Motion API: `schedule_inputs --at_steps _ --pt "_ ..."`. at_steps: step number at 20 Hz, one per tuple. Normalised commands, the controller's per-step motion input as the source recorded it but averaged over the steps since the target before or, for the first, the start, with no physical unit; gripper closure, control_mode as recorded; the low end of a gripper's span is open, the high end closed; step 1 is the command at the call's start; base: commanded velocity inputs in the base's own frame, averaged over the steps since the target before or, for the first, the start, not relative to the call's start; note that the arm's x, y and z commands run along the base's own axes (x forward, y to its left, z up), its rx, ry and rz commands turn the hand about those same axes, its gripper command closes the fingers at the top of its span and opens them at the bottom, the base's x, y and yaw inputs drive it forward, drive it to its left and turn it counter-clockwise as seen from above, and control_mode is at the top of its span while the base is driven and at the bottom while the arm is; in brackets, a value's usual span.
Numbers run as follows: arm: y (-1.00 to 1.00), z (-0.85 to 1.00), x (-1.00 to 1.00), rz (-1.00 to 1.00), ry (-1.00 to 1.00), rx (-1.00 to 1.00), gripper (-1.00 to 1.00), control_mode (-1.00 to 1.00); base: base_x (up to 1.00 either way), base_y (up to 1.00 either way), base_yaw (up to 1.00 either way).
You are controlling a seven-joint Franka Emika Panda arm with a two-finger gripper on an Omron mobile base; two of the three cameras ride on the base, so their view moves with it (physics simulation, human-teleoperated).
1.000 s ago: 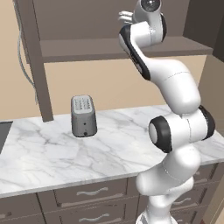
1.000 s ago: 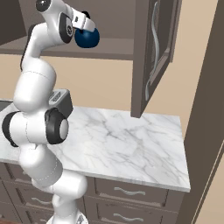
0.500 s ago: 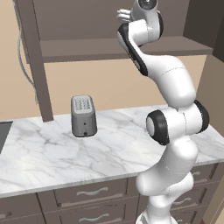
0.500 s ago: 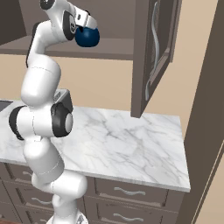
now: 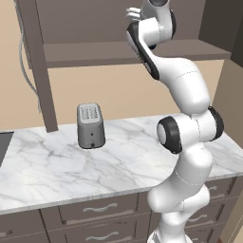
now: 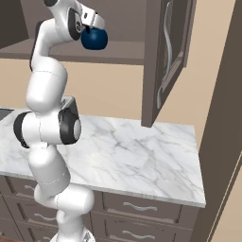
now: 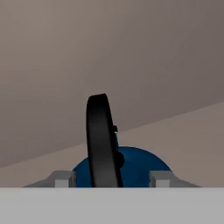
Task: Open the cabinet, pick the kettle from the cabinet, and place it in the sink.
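The cabinet is seen opened; the kettle sits on its shelf, flanked by end effector fingers, grip not discernible. Lifting and the sink placement are left

- The kettle sits on the cabinet shelf, apparently between the hand fingers.
- The toaster stands on the desk below, left of the arm.

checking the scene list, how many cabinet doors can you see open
2: one cabinet door swung out at the right, its curved handle showing; one door edge-on at the left, beside the toaster. Others may be out of frame.
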Motion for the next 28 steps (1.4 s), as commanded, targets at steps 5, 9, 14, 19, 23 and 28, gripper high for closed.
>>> schedule_inputs --at_steps 5,9,14,19,23,28 --pt "0.0 -0.12 -0.01 -0.02 0.0 0.0 1.0 -1.0 0.0 0.0 0.0" --pt "0.0 -0.15 -0.24 0.0 -0.03 0.01 1.0 -1.0 0.0 0.0 0.0" --pt "0.01 -0.15 -0.55 0.0 -0.15 0.04 1.0 -1.0 0.0 0.0 0.0" --pt "0.0 -0.16 -0.7 0.0 -0.17 0.03 1.0 -1.0 0.0 0.0 0.0" --pt "0.0 -0.11 -0.68 0.0 -0.01 0.0 1.0 -1.0 0.0 0.0 0.0" --pt "0.0 -0.02 -0.66 0.0 0.01 0.0 1.0 -1.0 0.0 0.0 0.0"
